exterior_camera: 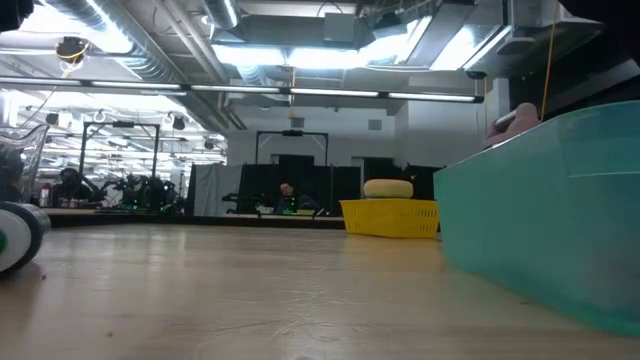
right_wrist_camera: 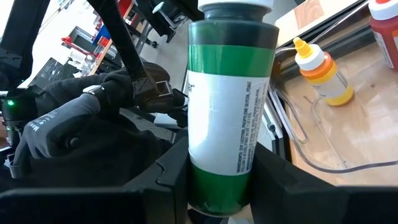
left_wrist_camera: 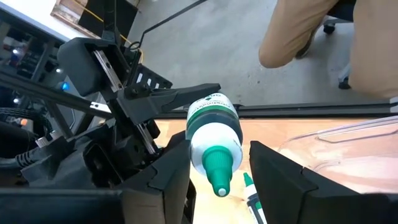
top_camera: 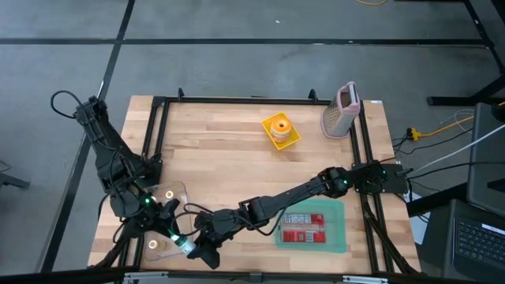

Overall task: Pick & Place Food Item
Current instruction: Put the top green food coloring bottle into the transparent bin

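Green-capped bottle, white-labelled and filled with green, is sitting clamped between the right gripper fingers at the wooden table's near-left edge, workshop room behind. Left gripper jaws are standing apart around its nozzle. Teal tray is holding a red packet; yellow basket is holding a burger.

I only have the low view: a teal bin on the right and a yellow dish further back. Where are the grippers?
Observer: Both are at the table's front-left corner. The right gripper is clamped on a green bottle.
Operator: And the left?
Observer: The left gripper straddles that bottle's capped end and is not closed on it.
Operator: Anything beside them?
Observer: An orange-capped bottle lies on a clear tray.
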Motion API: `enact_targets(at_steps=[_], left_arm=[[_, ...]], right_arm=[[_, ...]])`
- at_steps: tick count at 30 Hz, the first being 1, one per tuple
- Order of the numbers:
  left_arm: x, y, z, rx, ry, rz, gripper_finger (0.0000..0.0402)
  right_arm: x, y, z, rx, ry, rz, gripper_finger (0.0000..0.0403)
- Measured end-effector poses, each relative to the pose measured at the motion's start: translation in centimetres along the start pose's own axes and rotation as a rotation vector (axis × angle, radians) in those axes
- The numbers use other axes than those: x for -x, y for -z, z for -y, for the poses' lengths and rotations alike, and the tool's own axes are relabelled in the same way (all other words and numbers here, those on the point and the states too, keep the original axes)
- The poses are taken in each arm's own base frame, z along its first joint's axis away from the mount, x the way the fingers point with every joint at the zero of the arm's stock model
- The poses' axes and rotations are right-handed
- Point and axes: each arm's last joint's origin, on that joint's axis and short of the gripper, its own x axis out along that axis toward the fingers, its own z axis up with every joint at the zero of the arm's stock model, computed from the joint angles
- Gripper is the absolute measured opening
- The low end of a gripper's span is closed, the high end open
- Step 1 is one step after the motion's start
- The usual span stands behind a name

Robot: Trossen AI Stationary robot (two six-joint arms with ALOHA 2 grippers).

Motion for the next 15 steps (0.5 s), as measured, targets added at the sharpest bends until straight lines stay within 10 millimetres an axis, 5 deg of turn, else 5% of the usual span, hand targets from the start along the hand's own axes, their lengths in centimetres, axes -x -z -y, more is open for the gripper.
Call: enact_targets(at_steps=[15], left_arm=[[-0.74,-0.15,-0.10,-0.002,0.000,0.005,0.0165]], right_arm=[[0.06,-0.31,0.28,0.005,0.002,0.006,0.0117]])
